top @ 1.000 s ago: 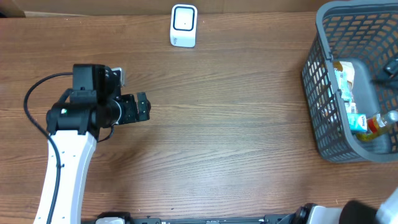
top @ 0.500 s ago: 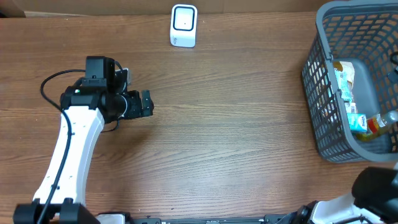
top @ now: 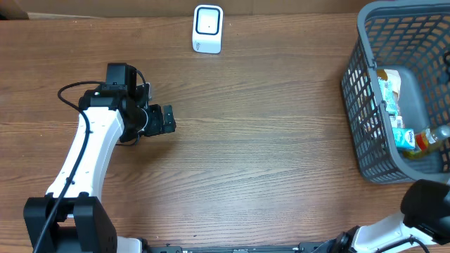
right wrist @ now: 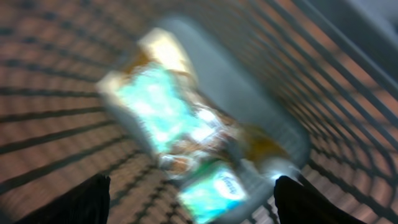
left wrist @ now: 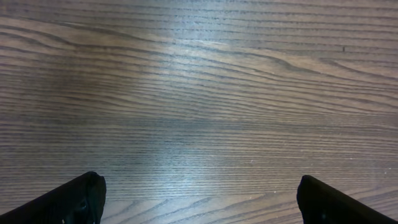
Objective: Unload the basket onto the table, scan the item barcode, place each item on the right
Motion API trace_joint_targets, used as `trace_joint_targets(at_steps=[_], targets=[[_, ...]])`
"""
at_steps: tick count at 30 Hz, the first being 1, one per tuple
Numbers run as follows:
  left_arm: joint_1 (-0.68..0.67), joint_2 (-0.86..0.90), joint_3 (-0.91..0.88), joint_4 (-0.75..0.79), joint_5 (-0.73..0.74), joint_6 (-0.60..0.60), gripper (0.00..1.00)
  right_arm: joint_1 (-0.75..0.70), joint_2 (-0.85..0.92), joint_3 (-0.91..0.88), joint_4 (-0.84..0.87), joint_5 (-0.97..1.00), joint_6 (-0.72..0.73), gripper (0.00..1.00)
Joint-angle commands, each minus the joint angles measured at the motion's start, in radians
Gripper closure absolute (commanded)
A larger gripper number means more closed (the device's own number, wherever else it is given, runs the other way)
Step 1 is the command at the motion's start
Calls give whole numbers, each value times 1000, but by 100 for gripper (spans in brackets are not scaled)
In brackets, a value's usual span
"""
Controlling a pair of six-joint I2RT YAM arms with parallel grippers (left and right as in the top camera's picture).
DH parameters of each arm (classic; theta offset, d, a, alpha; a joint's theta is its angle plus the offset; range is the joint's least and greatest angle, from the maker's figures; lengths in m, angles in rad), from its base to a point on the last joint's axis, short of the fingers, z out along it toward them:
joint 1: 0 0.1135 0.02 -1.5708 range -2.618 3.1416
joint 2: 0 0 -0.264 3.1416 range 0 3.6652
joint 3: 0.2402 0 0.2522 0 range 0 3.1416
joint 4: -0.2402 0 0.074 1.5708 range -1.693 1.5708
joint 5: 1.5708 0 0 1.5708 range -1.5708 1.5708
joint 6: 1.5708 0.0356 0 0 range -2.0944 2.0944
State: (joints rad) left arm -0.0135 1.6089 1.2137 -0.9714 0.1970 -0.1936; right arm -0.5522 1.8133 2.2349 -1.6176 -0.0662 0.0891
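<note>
Wood-grain table (top: 267, 140) is seen from above, brown, with grain lines running left to right. White barcode scanner (top: 207, 28) is stood at the far edge, a little left of the middle. Grey mesh basket (top: 355, 91) is placed at the right edge, reaching the far right corner. Items to be scanned are found inside the basket: teal-and-white packets (top: 389, 98) along its left wall, a bottle with orange contents (top: 429, 138) toward its near wall.

Left gripper (top: 165, 121) is held over the left part of the table, well apart from scanner and basket, pointed nearly straight down. Its fingers (left wrist: 81, 200) are spread wide in the wrist view, with only bare wood seen between them.

Right gripper (right wrist: 196, 208) is held above the basket, above the packets; that view is heavily blurred. Its fingers (right wrist: 81, 202) are seen apart at the lower corners, nothing pinched; the packets are not touched. Part of the right arm (top: 429, 204) is seen at the near right corner.
</note>
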Motion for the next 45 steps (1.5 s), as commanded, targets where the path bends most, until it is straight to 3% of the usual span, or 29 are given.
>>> trace_joint_targets(at_steps=[1,3,11,22,29,38,42,45], targets=[[2,8,14,3,-6,-16,1,80,-18,126,-8,-272,-177,19],[2,8,14,3,-6,-16,0,166,-18,141,-6,-271,-232,19],[2,8,14,3,-6,-16,0,417,11,37,3,26,-222,12],[2,8,14,3,-6,-16,0,450,16,-237,137,81,-217,13],[2,8,14,4,-6,-16,0,450,17,-275,157,92,-221,29],[2,8,14,4,-6,-16,0,450,17,-275,213,129,-249,61],[2,8,14,3,-6,-16,0,450,17,-275,252,129,-249,81],[2,8,14,4,-6,-16,0,450,17,-275,272,130,-249,91]])
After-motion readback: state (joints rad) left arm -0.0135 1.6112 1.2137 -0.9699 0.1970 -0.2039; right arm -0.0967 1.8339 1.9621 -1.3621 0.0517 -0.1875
